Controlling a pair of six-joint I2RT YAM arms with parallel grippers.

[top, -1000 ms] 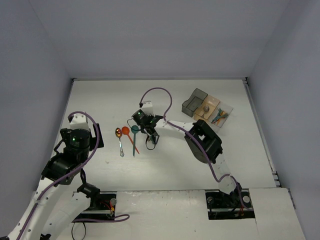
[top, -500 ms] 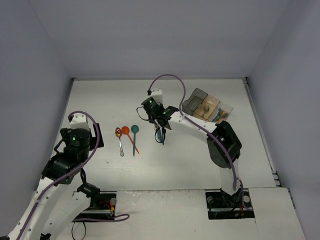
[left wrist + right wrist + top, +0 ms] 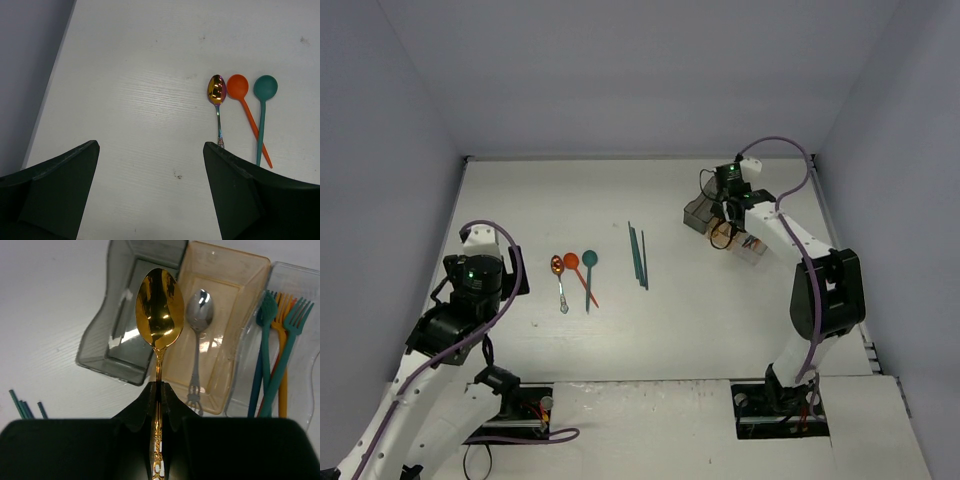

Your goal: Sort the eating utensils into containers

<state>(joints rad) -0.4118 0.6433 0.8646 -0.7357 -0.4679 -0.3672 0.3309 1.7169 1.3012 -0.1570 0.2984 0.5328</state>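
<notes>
My right gripper (image 3: 160, 386) is shut on the handle of a gold spoon (image 3: 160, 310), held over the edge between the smoky grey bin (image 3: 100, 356) and the orange-tan bin (image 3: 227, 270). A silver spoon (image 3: 199, 307) lies in the orange-tan bin. Teal and orange forks (image 3: 280, 340) lie in the clear bin (image 3: 300, 275). In the top view the right gripper (image 3: 725, 228) hovers over the bins (image 3: 700, 208). My left gripper (image 3: 151, 147) is open and empty, near an iridescent spoon (image 3: 216, 90), an orange spoon (image 3: 238, 86) and a teal spoon (image 3: 265, 87).
Three teal knives (image 3: 638, 256) lie side by side at mid-table, and also show in the right wrist view (image 3: 22, 409). The three spoons (image 3: 572, 266) lie left of them. The left gripper (image 3: 512, 280) sits near the table's left edge. Walls close in the table.
My right gripper has swung from mid-table to the right, over the bins, carrying the gold spoon. The teal knives stay behind on the table. The left arm has not moved.
</notes>
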